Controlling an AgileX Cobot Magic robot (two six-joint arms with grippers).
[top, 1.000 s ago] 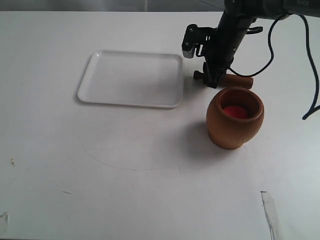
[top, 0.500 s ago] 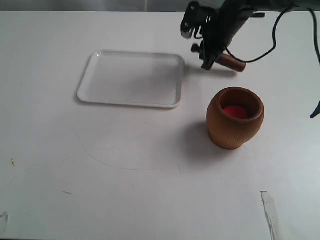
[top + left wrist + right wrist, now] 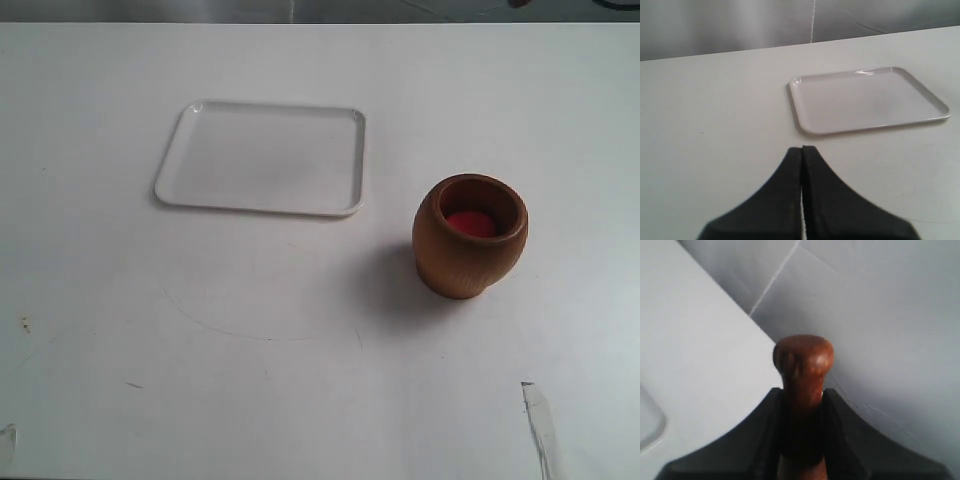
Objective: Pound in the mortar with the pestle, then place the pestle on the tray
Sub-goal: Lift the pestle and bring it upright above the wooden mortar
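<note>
The light-brown wooden mortar (image 3: 470,236) stands upright on the table, its red bottom showing. Left of it and farther back lies the white tray (image 3: 262,158), bare; the left wrist view also shows the tray (image 3: 867,99). Neither arm appears in the exterior view. In the right wrist view my right gripper (image 3: 802,392) is shut on the dark reddish-brown pestle (image 3: 803,362), whose rounded end sticks out past the fingertips, raised above the table. My left gripper (image 3: 802,150) is shut with nothing in it, hovering short of the tray.
A strip of tape (image 3: 540,425) lies near the table's front right corner. Faint scuff marks (image 3: 250,330) cross the white tabletop in front of the tray. A grey backdrop (image 3: 880,315) rises behind the table's far edge.
My right arm has lifted the pestle from the table behind the mortar and carried it up out of the exterior view. Mortar and tray have stayed put.
</note>
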